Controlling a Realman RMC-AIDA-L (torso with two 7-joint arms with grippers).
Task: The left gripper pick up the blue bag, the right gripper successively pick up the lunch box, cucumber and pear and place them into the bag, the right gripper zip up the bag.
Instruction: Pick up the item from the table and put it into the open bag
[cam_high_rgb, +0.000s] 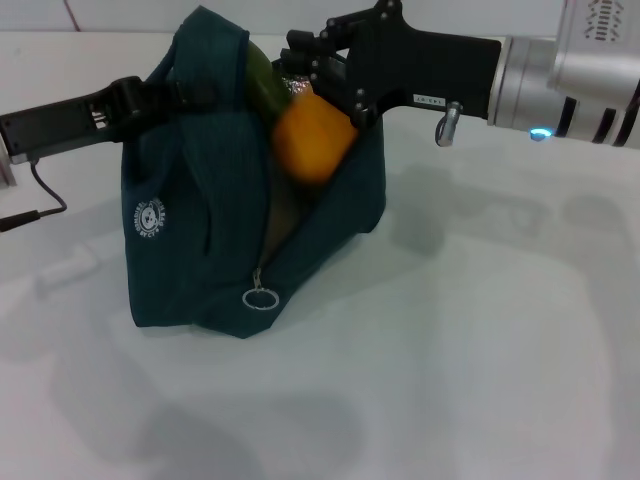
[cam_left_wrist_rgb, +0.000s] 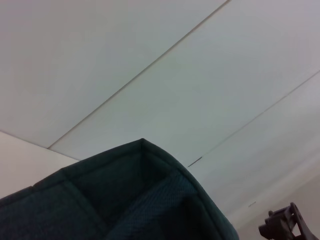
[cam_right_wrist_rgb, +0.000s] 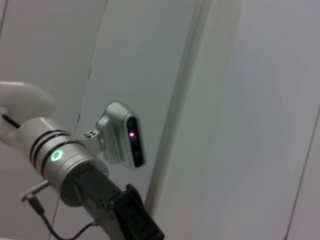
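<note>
the blue bag (cam_high_rgb: 190, 250) stands on the white table (cam_high_rgb: 450, 350), its top edge pinched by the left end effector (cam_high_rgb: 165, 95) from the left side. the right end effector (cam_high_rgb: 325, 80) is nearly closed at the open mouth, just above the pear (cam_high_rgb: 312, 138), which sits at the opening beside the cucumber (cam_high_rgb: 268, 82). the ring zipper pull (cam_high_rgb: 260, 298) hangs low on the bag's front.

We wore a black two-finger left gripper (cam_high_rgb: 165, 92) trailing a thin black cable (cam_high_rgb: 45, 195), and a black right gripper (cam_high_rgb: 325, 75) with a white label, small metal ring loop and silver wrist cuff (cam_high_rgb: 560, 75).
</note>
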